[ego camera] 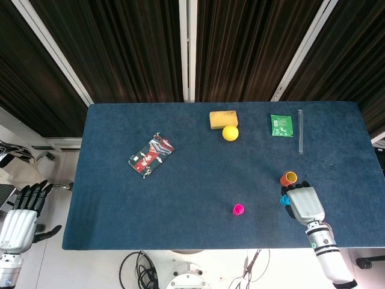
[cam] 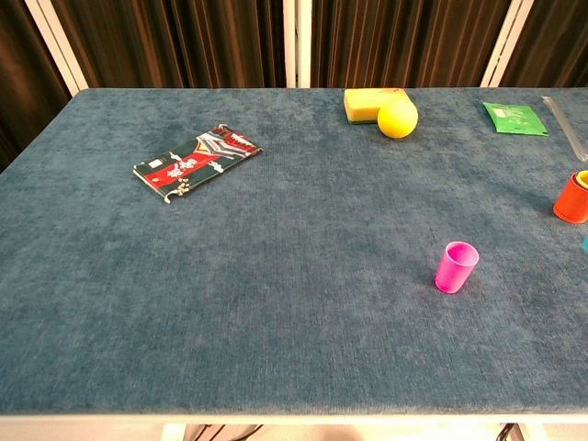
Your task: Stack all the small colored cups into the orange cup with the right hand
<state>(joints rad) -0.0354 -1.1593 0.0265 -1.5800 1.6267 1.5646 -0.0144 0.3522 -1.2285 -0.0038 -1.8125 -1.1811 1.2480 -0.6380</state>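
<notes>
blue cup (ego camera: 284,199) mostly hidden behind right hand (ego camera: 305,203)

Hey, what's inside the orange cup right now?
The orange cup shows a yellow rim inside it, apparently a yellow cup already nested. Its bottom is hidden. The blue cup remains outside, held in the right hand.

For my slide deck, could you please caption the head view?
Right hand holding the blue cup, just below the orange cup; pink cup waits apart.
</notes>
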